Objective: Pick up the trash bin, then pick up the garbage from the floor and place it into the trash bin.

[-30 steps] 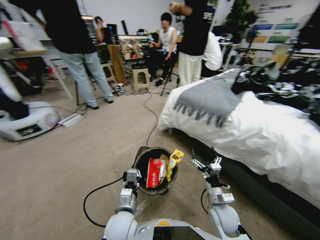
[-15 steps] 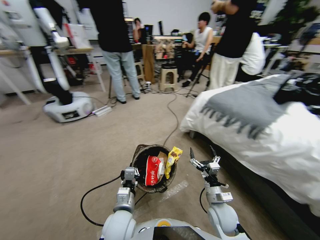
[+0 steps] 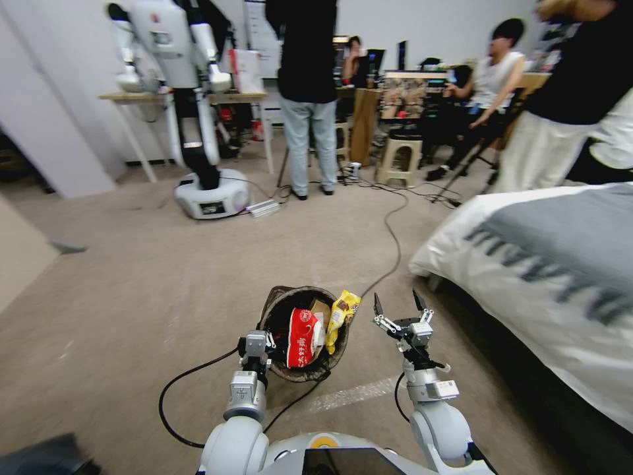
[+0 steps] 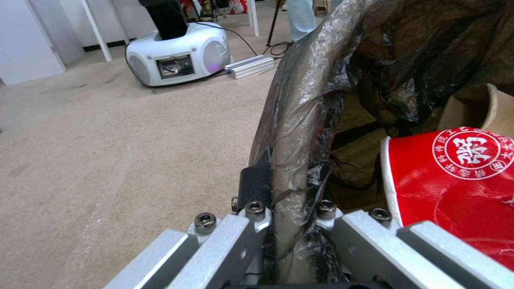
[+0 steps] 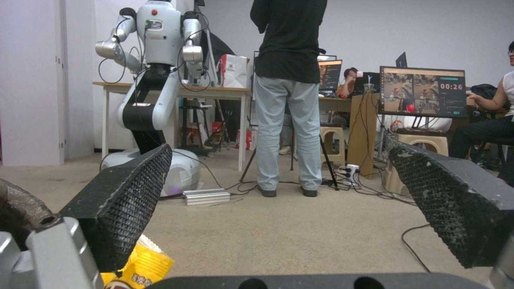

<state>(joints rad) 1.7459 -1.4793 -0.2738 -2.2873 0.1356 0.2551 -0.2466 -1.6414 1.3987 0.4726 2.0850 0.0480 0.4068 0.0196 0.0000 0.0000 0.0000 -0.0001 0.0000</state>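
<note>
Black-lined, the small round trash bin hangs above beige carpet, its rim clamped at nine o'clock between the left gripper's closed fingers. A red-and-white paper cup and a yellow wrapper poke out. At the bin's three o'clock, the right gripper hovers spread wide, holding nothing.

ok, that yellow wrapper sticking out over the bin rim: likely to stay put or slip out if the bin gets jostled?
Probably loose. The yellow wrapper stands on end, poking above the trash bin rim, so a tilt could tip it out. It looks thin, crinkled and light. The left gripper pinches only one side of the rim, so the bin may swing.
</note>
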